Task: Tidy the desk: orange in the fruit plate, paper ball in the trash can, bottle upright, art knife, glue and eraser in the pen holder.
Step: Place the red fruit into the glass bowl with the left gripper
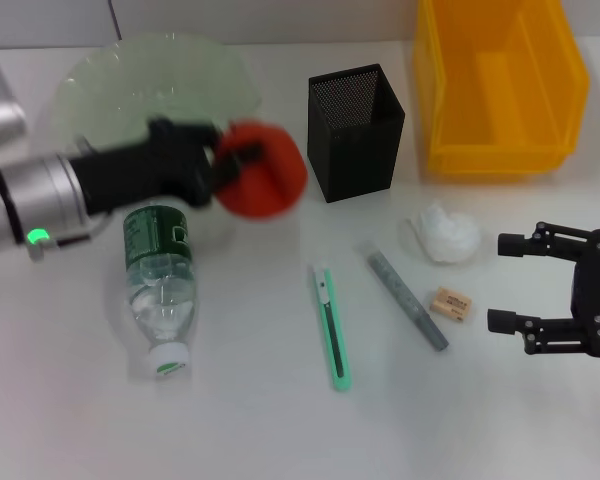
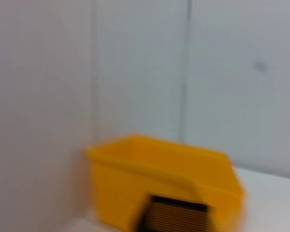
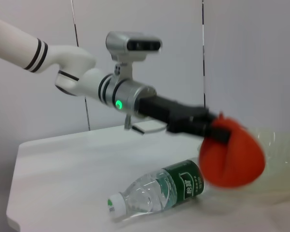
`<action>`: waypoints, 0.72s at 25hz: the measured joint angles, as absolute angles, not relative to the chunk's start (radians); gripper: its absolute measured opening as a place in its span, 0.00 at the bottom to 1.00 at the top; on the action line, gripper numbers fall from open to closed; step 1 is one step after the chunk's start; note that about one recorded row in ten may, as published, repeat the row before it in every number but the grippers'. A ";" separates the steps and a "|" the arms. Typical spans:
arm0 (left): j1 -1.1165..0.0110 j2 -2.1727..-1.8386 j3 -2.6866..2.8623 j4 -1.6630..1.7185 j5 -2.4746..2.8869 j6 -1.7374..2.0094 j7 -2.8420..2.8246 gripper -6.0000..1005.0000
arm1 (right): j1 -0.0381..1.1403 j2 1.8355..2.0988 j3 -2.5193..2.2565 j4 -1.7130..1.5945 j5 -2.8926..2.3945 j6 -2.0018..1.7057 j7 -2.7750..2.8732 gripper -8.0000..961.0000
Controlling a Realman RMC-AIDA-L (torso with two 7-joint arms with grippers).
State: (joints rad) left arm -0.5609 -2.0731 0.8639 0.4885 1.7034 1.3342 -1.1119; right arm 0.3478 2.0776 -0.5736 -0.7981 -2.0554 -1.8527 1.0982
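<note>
My left gripper (image 1: 232, 168) is shut on the orange (image 1: 267, 171) and holds it in the air just right of the clear green fruit plate (image 1: 120, 75); the right wrist view shows the orange (image 3: 234, 152) held above the table. The bottle (image 1: 160, 285) lies on its side below the left arm. The green art knife (image 1: 331, 325), grey glue stick (image 1: 407, 298), eraser (image 1: 451, 304) and white paper ball (image 1: 446, 234) lie on the table. The black mesh pen holder (image 1: 356, 130) stands at centre. My right gripper (image 1: 505, 281) is open, right of the eraser.
A yellow bin (image 1: 500, 80) stands at the back right, also in the left wrist view (image 2: 159, 179) behind the pen holder (image 2: 176, 215). The bottle also shows in the right wrist view (image 3: 159, 191).
</note>
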 joint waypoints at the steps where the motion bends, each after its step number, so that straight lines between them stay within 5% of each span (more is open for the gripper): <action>1: -0.553 -2.073 0.864 0.513 1.674 1.332 -1.110 0.20 | 0.348 2.078 -0.574 -0.799 -2.055 -1.853 1.098 0.86; 13: -0.604 -2.076 0.864 0.497 1.488 0.877 -1.090 0.11 | 0.360 2.080 -0.582 -0.799 -2.055 -1.853 1.105 0.86; 18: -0.613 -2.076 0.871 0.482 1.456 0.849 -1.092 0.14 | 0.375 2.080 -0.576 -0.802 -2.055 -1.847 1.140 0.86</action>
State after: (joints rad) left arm -0.6126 -2.0761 0.8706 0.4816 1.4564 0.8494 -1.0921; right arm 0.3749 2.0795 -0.5761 -0.8023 -2.0554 -1.8468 1.1402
